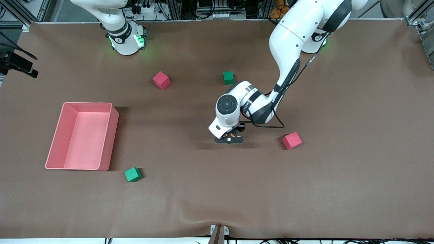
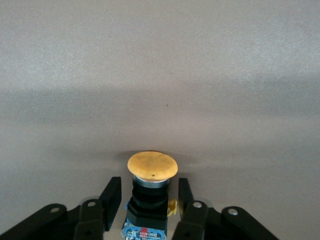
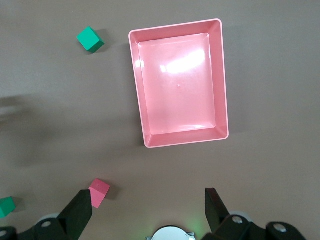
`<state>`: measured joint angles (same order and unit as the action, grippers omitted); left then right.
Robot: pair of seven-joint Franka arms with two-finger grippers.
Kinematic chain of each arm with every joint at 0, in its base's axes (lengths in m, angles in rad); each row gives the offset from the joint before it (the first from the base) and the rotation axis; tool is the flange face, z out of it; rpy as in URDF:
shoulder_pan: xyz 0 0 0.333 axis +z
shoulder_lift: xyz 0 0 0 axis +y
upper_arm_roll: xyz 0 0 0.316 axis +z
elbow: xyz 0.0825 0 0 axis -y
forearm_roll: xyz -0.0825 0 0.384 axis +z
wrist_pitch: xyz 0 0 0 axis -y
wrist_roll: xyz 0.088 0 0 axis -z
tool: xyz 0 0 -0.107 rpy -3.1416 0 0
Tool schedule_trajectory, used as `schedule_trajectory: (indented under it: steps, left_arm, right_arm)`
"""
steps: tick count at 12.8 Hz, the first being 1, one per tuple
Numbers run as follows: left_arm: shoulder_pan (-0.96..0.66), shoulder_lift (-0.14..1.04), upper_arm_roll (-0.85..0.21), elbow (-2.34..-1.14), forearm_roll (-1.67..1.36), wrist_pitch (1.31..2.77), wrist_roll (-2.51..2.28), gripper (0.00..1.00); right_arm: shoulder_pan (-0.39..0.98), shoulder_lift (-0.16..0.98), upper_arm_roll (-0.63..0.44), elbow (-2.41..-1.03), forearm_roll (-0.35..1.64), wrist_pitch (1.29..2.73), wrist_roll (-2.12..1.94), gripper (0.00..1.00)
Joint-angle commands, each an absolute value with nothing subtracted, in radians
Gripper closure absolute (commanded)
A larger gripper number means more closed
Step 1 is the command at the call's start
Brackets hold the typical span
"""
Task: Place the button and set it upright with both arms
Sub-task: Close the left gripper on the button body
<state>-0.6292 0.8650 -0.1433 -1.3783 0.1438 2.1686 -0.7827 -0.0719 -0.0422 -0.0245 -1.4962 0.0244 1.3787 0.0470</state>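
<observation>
Down at mid-table on the matte brown cloth [image 1: 305, 189]: left gripper [image 2: 149, 196], black fingers [image 2: 111, 195] partly closed, flanking the ribbed dark body of the small push-button with a smooth domed orange cap [image 2: 152, 165]; contact not discernible. Button on its side on the cloth, nearer the front camera than the green foam cube [image 1: 228, 77], beside the pink foam cube [image 1: 292, 140]. High over the glossy pink rectangular plastic tray [image 3: 177, 82], waiting: right gripper [image 3: 148, 211], spread wide, holding nothing.
</observation>
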Motion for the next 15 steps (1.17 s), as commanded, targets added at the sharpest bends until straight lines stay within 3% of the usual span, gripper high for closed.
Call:
schedule_trajectory:
  steps: [1, 5, 7, 9, 15]
  left_arm:
    - [-0.635, 0.857, -0.141, -1.396, 0.163, 2.186, -0.808, 0.47]
    - [-0.649, 0.856, -0.141, -1.397, 0.164, 2.186, -0.808, 0.69]
    - [-0.650, 0.856, -0.141, -1.397, 0.164, 2.184, -0.808, 0.88]
    - [-0.646, 0.850, -0.141, -1.394, 0.164, 2.184, -0.824, 1.00]
    - [-0.637, 0.740, -0.135, -1.379, 0.140, 2.109, -0.919, 1.00]
  right_arm:
    - [-0.058, -0.035, -0.020, -1.453, 0.015, 1.341, 0.060, 0.00]
    - [-0.057, -0.034, -0.018, -1.428, 0.017, 1.299, 0.054, 0.00]
    - [-0.057, -0.034, -0.018, -1.428, 0.017, 1.299, 0.051, 0.00]
    - [-0.057, -0.034, -0.012, -1.428, 0.015, 1.299, 0.051, 0.00]
    - [-0.046, -0.035, -0.011, -1.427, 0.012, 1.296, 0.046, 0.00]
